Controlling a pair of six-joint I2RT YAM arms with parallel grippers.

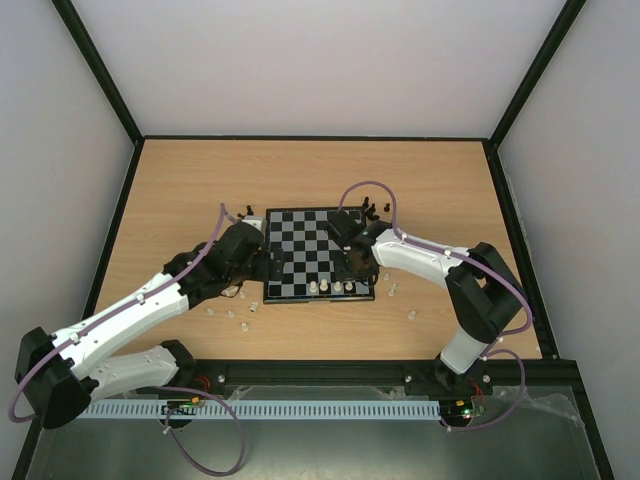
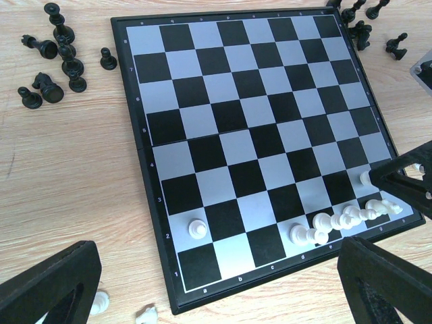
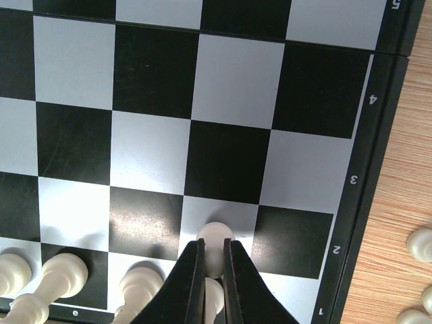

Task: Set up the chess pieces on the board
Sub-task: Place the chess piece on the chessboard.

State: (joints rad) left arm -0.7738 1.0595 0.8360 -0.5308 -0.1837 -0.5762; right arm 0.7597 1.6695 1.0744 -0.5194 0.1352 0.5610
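Nearest the arms' bases, loose cream-white pieces [image 2: 100, 302] are seen lying on the worktop [image 1: 180, 180] just off the near-left corner of the board [image 1: 320, 250]. More are seen off its near-right edge. They are judged to be waiting there for collection.

The left claw [image 2: 219, 270] is held wide apart and empty over the near-left corner. This is probably so that one of those loose pieces can be reached.

The right claw [image 3: 213, 244] is clamped together on a white pawn [image 3: 214, 236], gripped by the stem below its round head. That grip is taken to keep the pawn upright as it is lowered. The pawn is held over a pale square in the second row, one file in from the right edge. Whether its base touches the board cannot be told.

Behind the claws, a line of white chess pieces [image 2: 344, 219] is stood along the nearest row towards the right. One lone pawn [image 2: 196, 229] is placed in the second row at the left. The white side is therefore judged to be partly set, with most pawns outstanding.

Farthest off, the black pieces [image 2: 57, 50] are left scattered on the worktop beyond both far corners. Several are tipped over, and none has been set on the board.

On the board's black border, small numerals are printed up the sides, with 1 to 5 legible from the right wrist. Letters are printed along the near edge, with a, b, c and e legible. No brand name can be read.
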